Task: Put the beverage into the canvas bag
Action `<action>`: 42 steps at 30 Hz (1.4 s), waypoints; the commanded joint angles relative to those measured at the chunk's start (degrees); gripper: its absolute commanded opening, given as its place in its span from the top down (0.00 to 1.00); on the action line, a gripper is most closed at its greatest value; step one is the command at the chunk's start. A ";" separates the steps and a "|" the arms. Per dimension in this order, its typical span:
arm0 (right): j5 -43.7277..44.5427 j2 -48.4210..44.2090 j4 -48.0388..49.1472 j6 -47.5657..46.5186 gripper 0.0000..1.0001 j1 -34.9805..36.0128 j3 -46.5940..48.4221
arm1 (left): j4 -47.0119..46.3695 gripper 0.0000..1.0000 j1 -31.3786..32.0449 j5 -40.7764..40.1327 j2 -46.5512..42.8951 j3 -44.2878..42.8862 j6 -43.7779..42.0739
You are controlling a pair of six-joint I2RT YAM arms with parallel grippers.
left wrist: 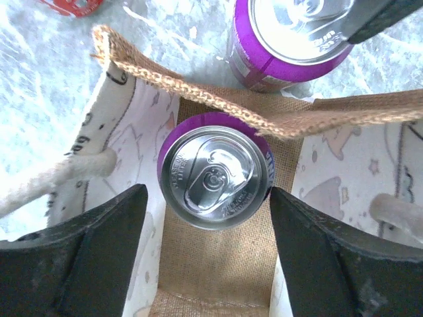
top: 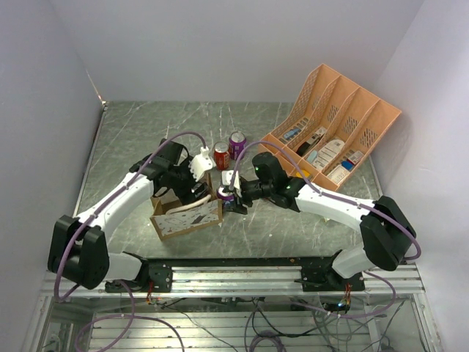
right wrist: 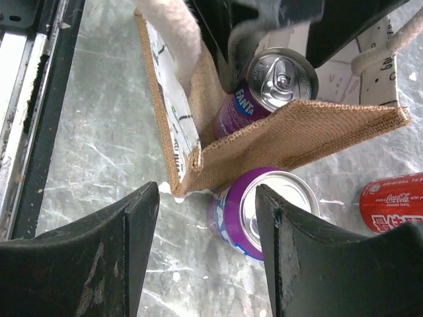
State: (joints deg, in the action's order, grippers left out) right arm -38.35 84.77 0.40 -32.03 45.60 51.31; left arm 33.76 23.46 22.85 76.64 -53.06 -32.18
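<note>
The canvas bag (top: 187,218) stands open under my left gripper (top: 196,183). In the left wrist view, a purple beverage can (left wrist: 215,168) stands upright inside the bag (left wrist: 198,92), just past my left gripper (left wrist: 206,195). That gripper is open, and its fingers (left wrist: 99,251) are spread near the bag's white side panels. A second purple can (right wrist: 264,211) stands on the table just outside the bag's brown end wall (right wrist: 297,139). My right gripper (right wrist: 206,191) is open around it, with a gap on the left side. The can inside the bag (right wrist: 274,82) shows there too.
A red can (top: 221,155) and another purple can (top: 237,144) stand behind the bag. An orange file organizer (top: 333,128) lies at the back right. The bag's cream rope handles (left wrist: 59,178) hang at both sides. The metal rail (top: 242,275) runs along the near edge.
</note>
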 commanded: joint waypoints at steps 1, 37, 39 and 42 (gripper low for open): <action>-0.31 -1.29 -1.57 -2.36 0.39 -0.43 0.70 | 1.55 0.11 0.44 2.45 -2.98 -2.50 -1.10; -8.66 2.02 -4.67 3.58 0.11 -12.29 3.12 | 2.33 0.01 0.37 -10.91 -19.34 -13.83 8.92; -8.65 2.89 -5.18 3.63 0.10 -12.29 3.60 | 2.53 0.00 0.12 -10.62 -20.41 -13.38 8.26; -8.42 2.70 -5.19 3.29 0.10 -12.27 3.54 | 3.19 0.01 0.00 -6.70 -21.27 -12.86 6.59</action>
State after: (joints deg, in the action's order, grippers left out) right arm -45.52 87.92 -3.86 -28.69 33.43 52.88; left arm 38.35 23.46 15.18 56.47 -66.67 -24.51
